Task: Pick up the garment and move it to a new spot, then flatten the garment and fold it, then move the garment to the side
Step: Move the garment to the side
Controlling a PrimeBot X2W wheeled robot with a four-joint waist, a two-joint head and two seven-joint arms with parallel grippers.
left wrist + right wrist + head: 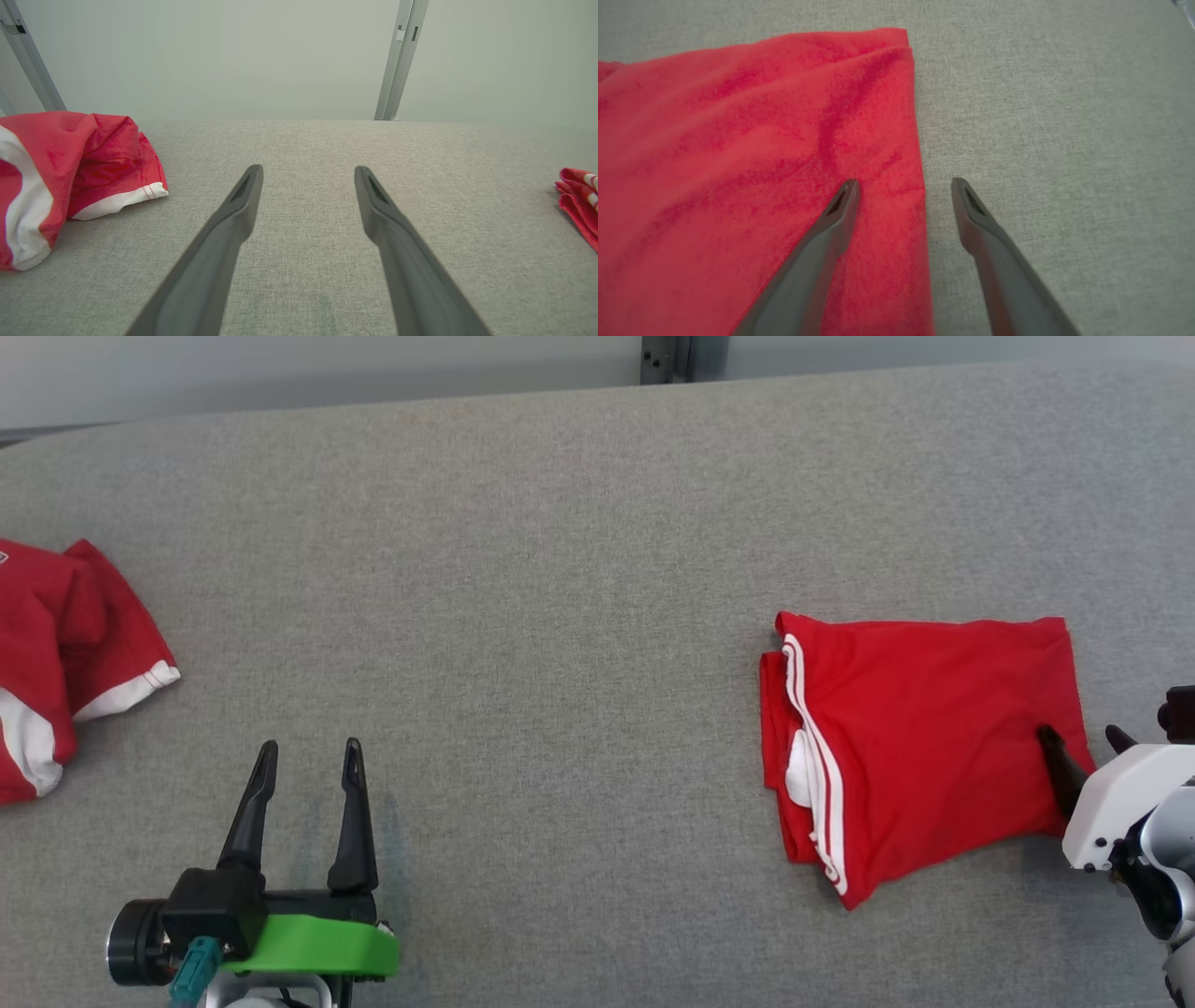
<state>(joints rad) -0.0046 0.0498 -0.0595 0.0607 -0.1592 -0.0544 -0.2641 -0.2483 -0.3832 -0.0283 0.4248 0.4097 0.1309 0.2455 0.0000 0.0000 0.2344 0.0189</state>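
Head view, garment: the folded red garment (924, 737) lies flat on the grey worktop (560, 523), and its outer edge runs between the fingers of the right claw (1078, 734). Its white stripes are on the side far from that claw.
Right claw: spread wide and holding nothing. In the right wrist view one finger is over the cloth and the other over bare worktop.
Left claw (312, 744): wide and empty, well apart from the folded piece. A crumpled red-and-white garment (56, 653) lies off to its left.
Handling: it looks light, soft and limp. Pulled by the top layer alone, the stacked layers would likely slide apart.
Where to grip: I would pinch through all the layers at the edge the right claw straddles, and steady the striped side too.
Hard to tell: whether the right fingertips press the cloth or hover just above it.
Hidden: the lower layers, and what the white patch inside the fold is.
Cut off: the crumpled garment, and the right claw's body at the frame edge.
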